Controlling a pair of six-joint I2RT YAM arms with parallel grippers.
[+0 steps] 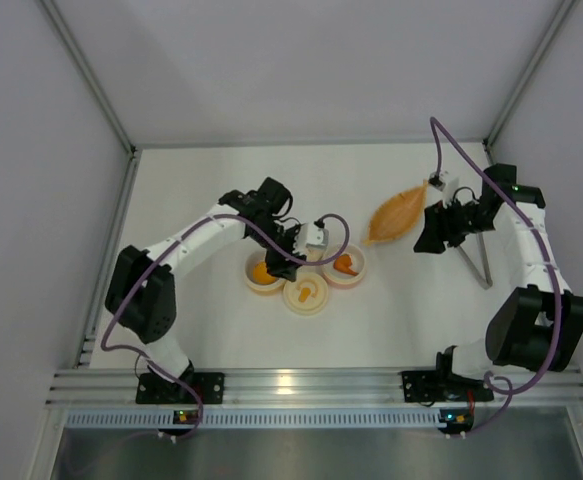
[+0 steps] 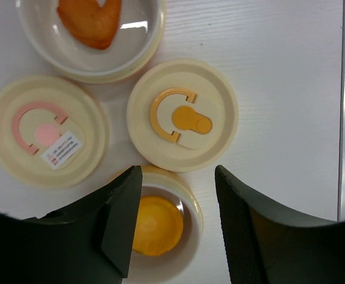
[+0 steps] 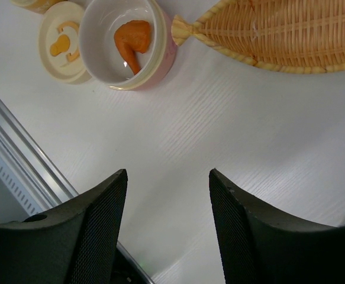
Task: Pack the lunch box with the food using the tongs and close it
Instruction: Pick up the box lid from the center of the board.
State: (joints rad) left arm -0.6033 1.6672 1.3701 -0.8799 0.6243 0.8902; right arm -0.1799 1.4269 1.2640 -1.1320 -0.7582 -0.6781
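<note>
**A:** Where is the food?

**B:** It looks packed to us. The ball (image 2: 157, 226) sits in the yellow tub (image 2: 193, 216) and the drumstick (image 3: 132, 41) lies in the pink tub (image 3: 165, 56). Both tubs are uncovered.

**A:** Then we judge the lids come next. Which arm is nearer?

**B:** The left one. The left gripper (image 2: 178, 228) hangs right over the yellow tub, its fingers apart and holding nothing. The orange-marked lid (image 2: 182, 115) lies flat just beyond that tub, straight ahead of the fingers, and the two rims are touching or nearly so. The pink-marked lid (image 2: 47, 130) lies off to the left in the wrist view, close beside the other lid.

**A:** Does either lid have a long axis to line up with?

**B:** No, both are round (so any angle of approach should do). What we have to get right is the direction, which is a short reach forward from the tub.

**A:** And the right side?

**B:** The right gripper (image 3: 167, 219) hovers over bare table (image 3: 219, 136) with its fingers spread and empty. The leaf dish (image 3: 290, 35) is ahead of it and the pink tub is further off to its left. The tongs (image 1: 476, 265) lie on the table just beside that arm. Their length runs roughly near to far with a slight slant, and the near end is the joined one.
</note>
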